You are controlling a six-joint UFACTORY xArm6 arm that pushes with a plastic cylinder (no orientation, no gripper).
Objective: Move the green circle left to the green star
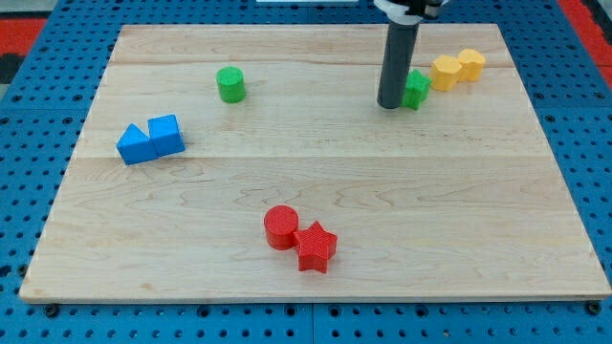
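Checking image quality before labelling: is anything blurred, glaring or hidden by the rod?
Camera view: evenly lit, sharp, no glare on the wooden board; soft shadows only; my tip partly hides the green star block; the green cylinder block is clear.

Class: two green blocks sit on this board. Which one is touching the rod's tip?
The green star, right beside my tip near the yellow blocks; the green circle stands alone, far left.

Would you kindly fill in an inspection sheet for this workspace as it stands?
Surface: wooden board, flat.
Job's things: green circle upper left; green star upper right, partly behind the rod.
Clutter: two blue blocks touching at left; red circle touching red star; two yellow blocks beside the green star.
End effector: my tip against the green star's left side.
Cables: nothing seen.
Surroundings: blue perforated base.
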